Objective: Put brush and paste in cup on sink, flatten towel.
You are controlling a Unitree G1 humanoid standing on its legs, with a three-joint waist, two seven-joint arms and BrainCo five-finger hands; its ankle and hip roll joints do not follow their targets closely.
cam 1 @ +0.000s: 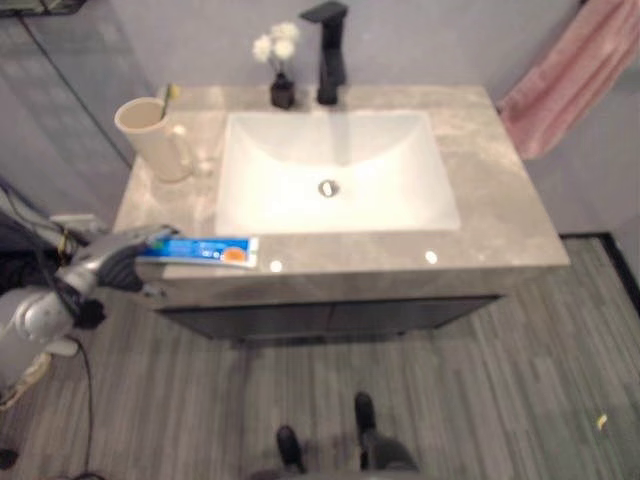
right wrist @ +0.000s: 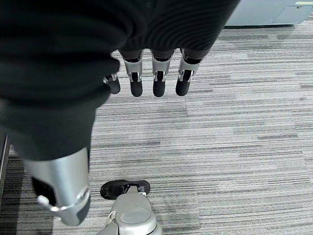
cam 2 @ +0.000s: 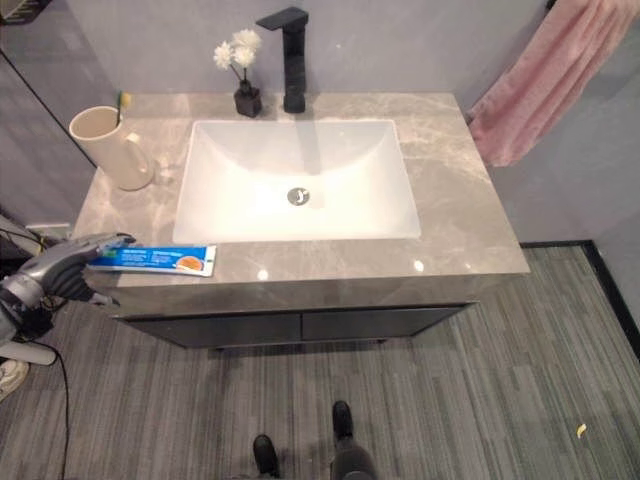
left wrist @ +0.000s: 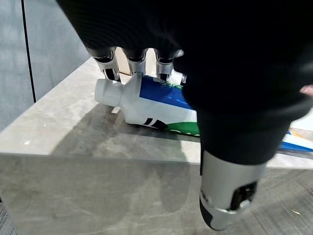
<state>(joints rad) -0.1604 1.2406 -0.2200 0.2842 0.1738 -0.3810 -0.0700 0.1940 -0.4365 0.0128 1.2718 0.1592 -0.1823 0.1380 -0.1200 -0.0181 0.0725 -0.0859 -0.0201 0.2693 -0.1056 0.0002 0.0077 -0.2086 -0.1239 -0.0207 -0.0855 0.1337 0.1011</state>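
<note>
One robot hand, my left (cam 2: 75,262), sits at the front-left corner of the marble surface (cam 2: 470,215), fingers (left wrist: 108,64) hooked over the cap end of the toothpaste tube (cam 1: 205,250) and my thumb on the near side, but it is open, not closed round the tube. Tube lies flat along the front edge, just ahead of the white sink basin (cam 2: 298,180). Cream cup (cam 1: 152,138) stands at the surface's back-left, well apart from the tube; something yellow-green pokes up at its rim, can't tell what. My right robot hand (right wrist: 146,73) hangs over the striped floor, fingers straight, holding nothing. Pink towel (cam 2: 555,85) hangs bunched on the wall at right. Black faucet (cam 1: 327,50) and small flower vase (cam 1: 281,70) stand behind the basin.
</note>
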